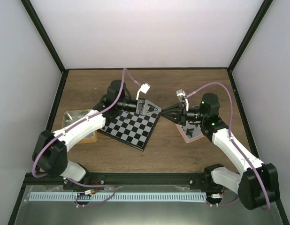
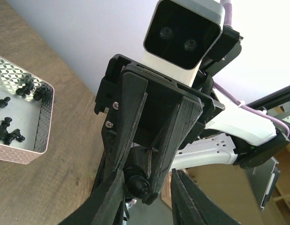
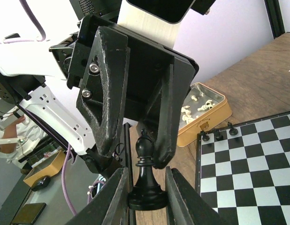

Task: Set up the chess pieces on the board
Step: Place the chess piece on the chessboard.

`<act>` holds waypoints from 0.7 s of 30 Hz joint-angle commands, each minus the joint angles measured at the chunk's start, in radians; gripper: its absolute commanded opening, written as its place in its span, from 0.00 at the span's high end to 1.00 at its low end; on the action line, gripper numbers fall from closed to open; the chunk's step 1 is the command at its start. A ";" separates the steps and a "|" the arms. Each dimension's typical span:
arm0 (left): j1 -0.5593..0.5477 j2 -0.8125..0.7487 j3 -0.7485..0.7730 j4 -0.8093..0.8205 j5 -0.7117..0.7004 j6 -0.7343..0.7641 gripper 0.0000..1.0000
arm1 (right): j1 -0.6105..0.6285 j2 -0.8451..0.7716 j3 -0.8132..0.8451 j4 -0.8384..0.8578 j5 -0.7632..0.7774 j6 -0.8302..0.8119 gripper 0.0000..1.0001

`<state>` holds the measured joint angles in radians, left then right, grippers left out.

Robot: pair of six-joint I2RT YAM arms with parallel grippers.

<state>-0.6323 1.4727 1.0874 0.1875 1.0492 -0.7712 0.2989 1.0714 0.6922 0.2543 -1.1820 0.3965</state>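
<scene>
The board (image 1: 131, 126) lies mid-table, with three black pawns (image 3: 219, 136) along one edge. My two grippers meet tip to tip in the air just past its right corner. My right gripper (image 3: 146, 190) is shut on the base of a black bishop (image 3: 144, 154), which lies level between its fingers. My left gripper (image 2: 146, 190) reaches in from the opposite side, its jaws around the bishop's head (image 2: 138, 180). One finger touches the collar and a gap shows at the other. From above, the left gripper (image 1: 156, 110) and right gripper (image 1: 165, 112) overlap and the bishop is hidden.
A pink tray (image 2: 23, 152) holding several black pieces (image 2: 9, 129) sits under the right arm, right of the board (image 1: 192, 135). A tan tin (image 3: 208, 119) with cream-white pieces (image 3: 196, 105) stands left of the board (image 1: 79, 122). Enclosure walls ring the wooden table.
</scene>
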 commanded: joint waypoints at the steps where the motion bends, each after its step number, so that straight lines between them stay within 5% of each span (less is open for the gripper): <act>1: -0.007 0.016 0.033 -0.005 0.025 0.033 0.75 | 0.012 0.005 0.044 -0.017 -0.014 -0.023 0.80; 8: -0.007 0.024 0.044 -0.020 0.025 0.050 0.95 | 0.016 0.009 0.048 -0.037 -0.007 -0.036 0.82; 14: -0.008 0.018 0.045 -0.034 0.019 0.069 0.96 | 0.018 0.009 0.048 -0.049 0.012 -0.043 0.79; 21: 0.008 -0.008 0.065 -0.141 -0.085 0.174 0.96 | 0.018 -0.013 0.051 -0.096 0.079 -0.067 0.38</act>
<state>-0.6350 1.4857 1.1103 0.1085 1.0332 -0.6807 0.3111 1.0760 0.7071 0.1947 -1.1530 0.3561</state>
